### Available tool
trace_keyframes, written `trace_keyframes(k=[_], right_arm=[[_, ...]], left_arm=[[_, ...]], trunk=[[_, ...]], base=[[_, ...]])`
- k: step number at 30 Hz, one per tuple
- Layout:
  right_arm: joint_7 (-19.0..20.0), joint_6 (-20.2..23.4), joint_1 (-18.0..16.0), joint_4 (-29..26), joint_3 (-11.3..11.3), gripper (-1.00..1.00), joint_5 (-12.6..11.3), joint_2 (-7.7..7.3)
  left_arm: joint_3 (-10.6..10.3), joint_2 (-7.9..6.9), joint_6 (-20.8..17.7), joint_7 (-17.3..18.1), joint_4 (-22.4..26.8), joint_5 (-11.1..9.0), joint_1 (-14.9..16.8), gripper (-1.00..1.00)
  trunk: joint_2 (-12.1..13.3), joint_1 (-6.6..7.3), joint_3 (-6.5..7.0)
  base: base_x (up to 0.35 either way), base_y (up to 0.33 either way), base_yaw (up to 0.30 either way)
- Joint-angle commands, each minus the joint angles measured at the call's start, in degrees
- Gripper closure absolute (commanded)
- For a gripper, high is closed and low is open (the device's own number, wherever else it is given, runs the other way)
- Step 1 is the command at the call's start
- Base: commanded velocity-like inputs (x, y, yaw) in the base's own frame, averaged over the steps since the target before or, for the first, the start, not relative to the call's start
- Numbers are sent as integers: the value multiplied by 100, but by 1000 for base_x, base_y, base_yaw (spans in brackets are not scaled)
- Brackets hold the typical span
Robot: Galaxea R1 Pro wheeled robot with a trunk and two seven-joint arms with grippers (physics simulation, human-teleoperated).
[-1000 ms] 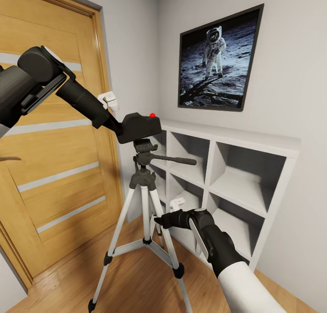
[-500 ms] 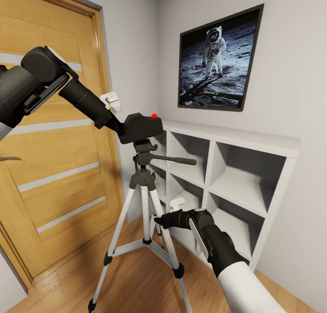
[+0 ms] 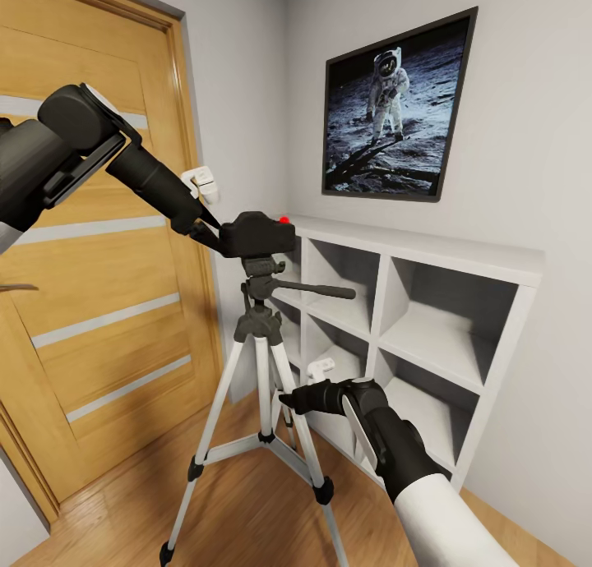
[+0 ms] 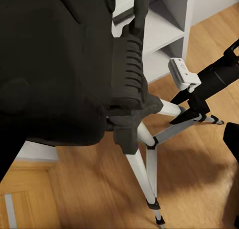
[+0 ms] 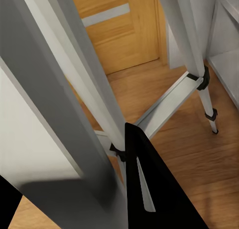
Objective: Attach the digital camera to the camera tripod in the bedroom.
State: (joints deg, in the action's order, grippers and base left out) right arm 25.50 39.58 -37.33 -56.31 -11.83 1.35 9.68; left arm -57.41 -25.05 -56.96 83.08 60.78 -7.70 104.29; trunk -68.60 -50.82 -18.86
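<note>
Two grippers work here: from the head, the left gripper (image 3: 205, 226) has let go of the camera (image 3: 256, 235) atop the tripod (image 3: 261, 320); keep it level. The right gripper (image 3: 289, 399) pinches a leg. Left wrist: camera touches the mount.

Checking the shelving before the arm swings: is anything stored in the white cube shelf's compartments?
No, in the head view the compartments of the white cube shelf show only bare white and grey inner walls behind the camera tripod.

Blk arms, white upper sleeve on right arm (image 3: 448, 513), black fingers.
</note>
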Motion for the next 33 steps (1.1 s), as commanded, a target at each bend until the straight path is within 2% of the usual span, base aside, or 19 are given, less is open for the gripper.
trace_keyframes(k=[1,14,23,27,30,33], right_arm=[[25,67,-3,6,5,100,181,0],[25,67,-3,6,5,100,181,-1],[25,67,-3,6,1,100,181,2],[25,74,-3,6,-2,100,181,1],[25,70,-3,6,-3,100,181,2],[25,68,-3,6,-3,100,181,0]], left_arm=[[-21,-8,-61,-1,5,-33,13,-100],[-11,-23,-61,-2,5,-32,13,-100],[78,-74,-61,-2,-22,-64,13,-100],[223,-139,-62,-5,-62,-71,13,-100],[436,-243,-65,-18,-96,-73,13,-100],[742,-464,-68,-44,-165,-67,13,-100]], trunk=[[-4,-1,-9],[-4,-1,-9],[-4,-1,-9],[-4,-1,-9],[-4,-1,-9],[-4,-1,-9]], base=[[0,0,0],[0,0,0],[0,0,0],[0,0,0],[0,0,0],[0,0,0]])
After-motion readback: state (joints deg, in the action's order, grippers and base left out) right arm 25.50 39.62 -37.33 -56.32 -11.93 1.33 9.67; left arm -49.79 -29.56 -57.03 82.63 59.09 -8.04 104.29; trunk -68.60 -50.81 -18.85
